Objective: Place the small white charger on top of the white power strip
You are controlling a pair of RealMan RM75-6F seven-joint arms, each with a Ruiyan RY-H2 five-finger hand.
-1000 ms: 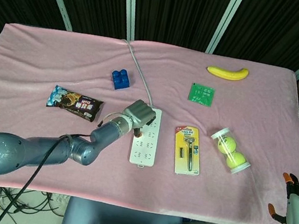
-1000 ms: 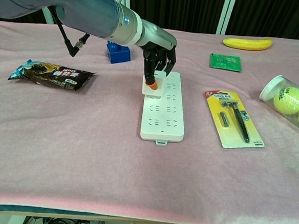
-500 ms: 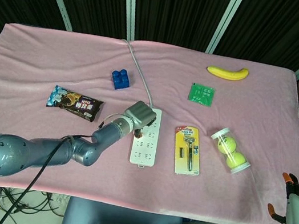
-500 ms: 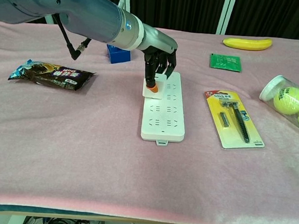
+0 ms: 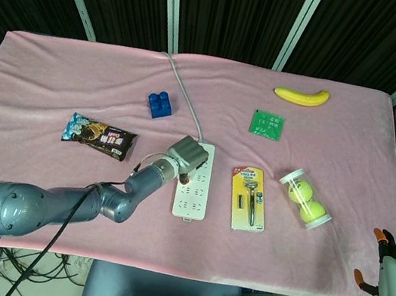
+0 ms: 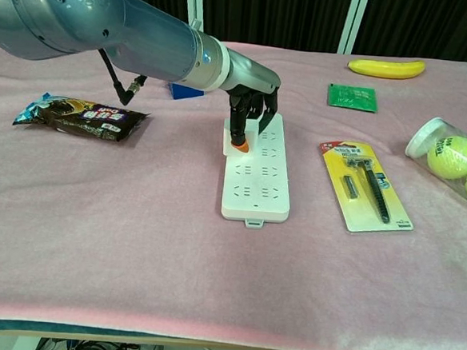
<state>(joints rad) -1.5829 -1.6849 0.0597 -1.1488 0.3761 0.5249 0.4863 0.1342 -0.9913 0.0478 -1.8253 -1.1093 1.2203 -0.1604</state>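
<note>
The white power strip (image 5: 193,197) (image 6: 257,185) lies lengthwise in the middle of the pink cloth. My left hand (image 5: 185,153) (image 6: 250,104) hovers over its far left part, fingers pointing down. It pinches the small white charger (image 6: 231,135), which rests on top of the strip, over its far left sockets. In the head view the hand hides the charger. My right hand (image 5: 390,275) hangs off the table's near right corner, fingers apart, holding nothing.
A chocolate bar wrapper (image 5: 99,134) and a blue brick (image 5: 159,104) lie left of the strip. Its cord (image 5: 184,96) runs to the far edge. A packaged razor (image 6: 365,187), a tennis ball tube (image 6: 451,158), a green card (image 6: 352,97) and a banana (image 6: 385,67) lie to the right.
My left hand has shifted slightly right and down with the charger, settling it closer onto the strip. The forearm has lowered and now covers most of the blue brick in the chest view.
</note>
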